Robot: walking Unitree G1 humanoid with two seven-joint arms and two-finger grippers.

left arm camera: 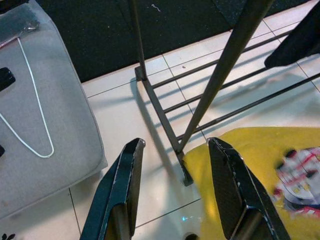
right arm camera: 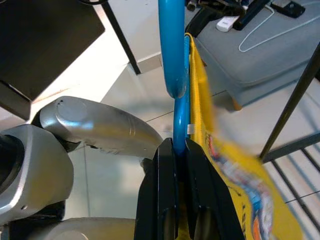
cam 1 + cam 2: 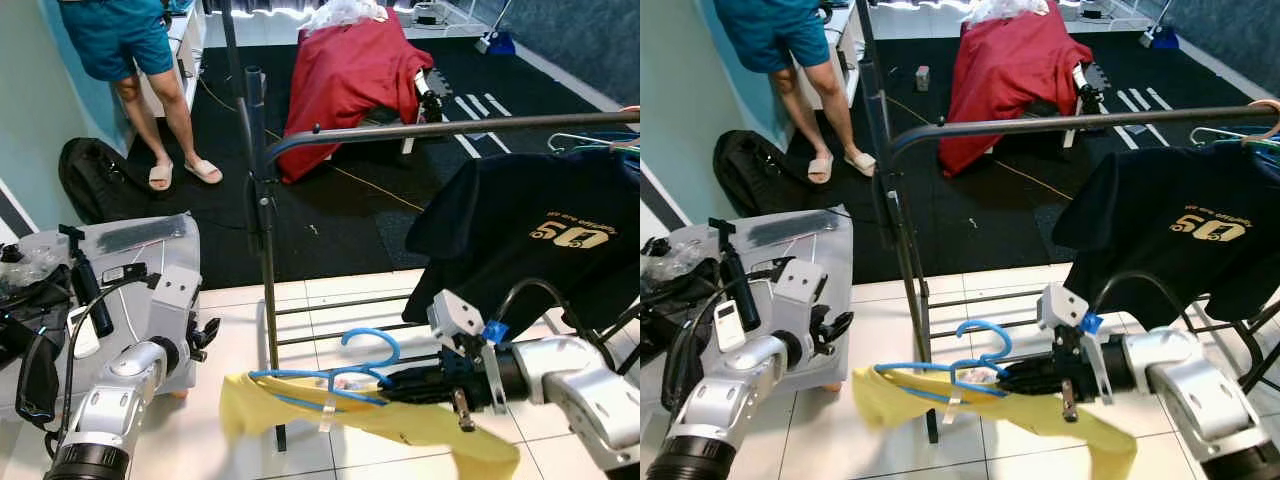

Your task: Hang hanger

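Blue hanger [image 3: 340, 378], draped with a yellow shirt [image 3: 400, 425], is being clamped by the right gripper [image 3: 400, 382] below the rail [image 3: 450, 128], ready for lifting, while the left gripper [image 1: 175, 185] is being held open.

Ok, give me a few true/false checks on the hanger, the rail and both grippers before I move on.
1. The right gripper is shut on the blue hanger. True.
2. The yellow shirt already hangs from the rack rail. False: it sits on the hanger, held low, well below the rail.
3. The left gripper holds the hanger too. False: its fingers are open with nothing between them.
4. A dark T-shirt hangs on the rail, on the robot's right. True.
5. A person stands on the white tiles. False: they stand on the dark mat beyond the rack.
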